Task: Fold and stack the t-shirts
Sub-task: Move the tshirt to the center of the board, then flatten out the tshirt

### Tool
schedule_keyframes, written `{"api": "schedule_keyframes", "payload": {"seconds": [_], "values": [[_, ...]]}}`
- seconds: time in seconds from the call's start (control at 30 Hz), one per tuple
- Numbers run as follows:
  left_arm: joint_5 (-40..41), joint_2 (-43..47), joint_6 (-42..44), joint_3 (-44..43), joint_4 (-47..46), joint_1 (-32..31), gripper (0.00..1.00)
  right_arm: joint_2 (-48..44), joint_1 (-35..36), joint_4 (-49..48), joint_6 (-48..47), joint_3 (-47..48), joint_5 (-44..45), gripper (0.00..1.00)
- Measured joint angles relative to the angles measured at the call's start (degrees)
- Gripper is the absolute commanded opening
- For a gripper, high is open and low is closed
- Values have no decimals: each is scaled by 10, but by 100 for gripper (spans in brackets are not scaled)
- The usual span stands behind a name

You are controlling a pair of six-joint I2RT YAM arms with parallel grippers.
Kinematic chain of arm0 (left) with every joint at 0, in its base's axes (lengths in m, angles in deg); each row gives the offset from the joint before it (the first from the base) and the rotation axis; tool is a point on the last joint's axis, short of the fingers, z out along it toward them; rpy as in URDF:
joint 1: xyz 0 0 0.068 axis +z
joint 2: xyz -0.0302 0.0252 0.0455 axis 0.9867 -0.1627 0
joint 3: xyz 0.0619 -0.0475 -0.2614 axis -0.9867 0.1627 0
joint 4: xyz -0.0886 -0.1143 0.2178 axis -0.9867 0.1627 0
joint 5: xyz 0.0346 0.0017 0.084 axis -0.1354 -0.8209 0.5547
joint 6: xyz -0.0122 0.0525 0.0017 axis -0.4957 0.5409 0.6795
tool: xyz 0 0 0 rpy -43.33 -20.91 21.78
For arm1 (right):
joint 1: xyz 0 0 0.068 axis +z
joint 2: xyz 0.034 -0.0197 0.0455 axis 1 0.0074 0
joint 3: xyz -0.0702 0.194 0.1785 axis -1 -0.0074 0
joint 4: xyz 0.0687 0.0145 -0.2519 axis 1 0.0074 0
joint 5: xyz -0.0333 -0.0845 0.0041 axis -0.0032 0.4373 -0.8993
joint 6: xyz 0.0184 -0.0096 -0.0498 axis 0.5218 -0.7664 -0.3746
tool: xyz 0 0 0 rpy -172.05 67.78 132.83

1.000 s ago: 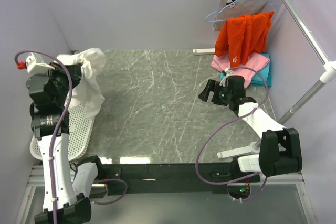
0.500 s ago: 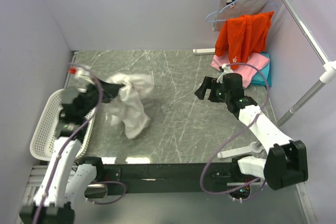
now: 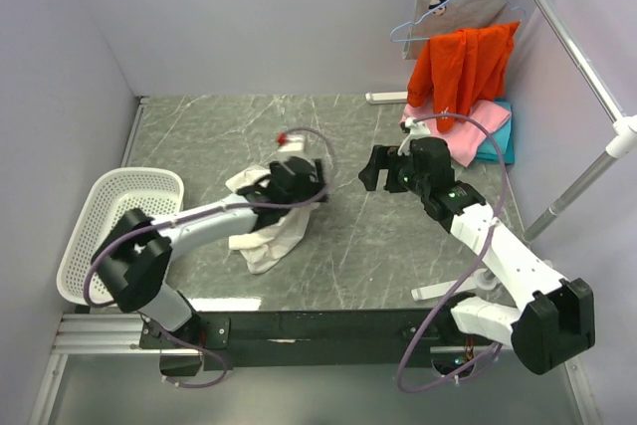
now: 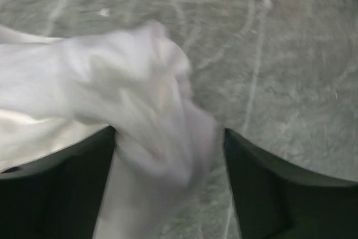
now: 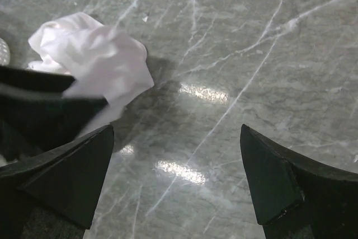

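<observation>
- Swinging in from the left edge over the past second, the left arm now reaches to the middle of the desk, and the crumpled white cloth t-shirt (image 3: 267, 238) has come with it, out from above the white perforated plastic basket (image 3: 119, 201).
- That white t-shirt lies bunched on the grey marble-patterned desk (image 3: 239, 126), left of centre and nearer the near edge. Part of it sits under the left gripper (image 4: 168, 138).
- In the left wrist view the jaws are released and stand wide, with blurred white cloth loose between them.
- The right gripper (image 5: 176, 132) hovers over bare desk right of centre, its jaws spread fully with nothing between them. It has edged left toward the white t-shirt.
- At the far right corner a folded pink cloth t-shirt (image 3: 483, 124) lies on a folded teal cloth t-shirt (image 3: 501, 141), well apart from the white one.
- An orange garment (image 3: 463, 67) hangs above that pair, beside a pale blue wire hanger (image 3: 418, 27) and below a slanting metal rail (image 3: 562, 32).
- Plain lilac walls (image 3: 249, 17) close in the left and far sides.
</observation>
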Motion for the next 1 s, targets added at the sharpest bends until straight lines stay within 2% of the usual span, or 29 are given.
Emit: {"api": "schedule_keyframes", "payload": {"seconds": [0.13,0.27,0.37,0.43,0.53,0.63,0.77,0.9,1.0], "values": [[50,1,-4,-13,4,-68,99,30,4,1,-8,0,-1,100],[132,102,-31,39,19,-60,99,84,21,5,-14,3,-7,100],[197,205,-69,69,49,-24,100,139,44,8,-19,30,-11,100],[224,262,-93,87,58,21,99,178,62,13,-25,61,-10,100],[245,304,-120,113,69,97,99,247,96,30,-38,137,-6,100],[250,295,-139,139,80,145,99,333,141,56,-59,246,10,100],[233,227,-160,151,91,166,99,427,202,99,-90,367,55,100],[204,165,-176,157,85,184,99,485,247,125,-113,425,99,98],[181,150,-183,172,73,201,99,501,262,143,-125,427,117,92]]}}
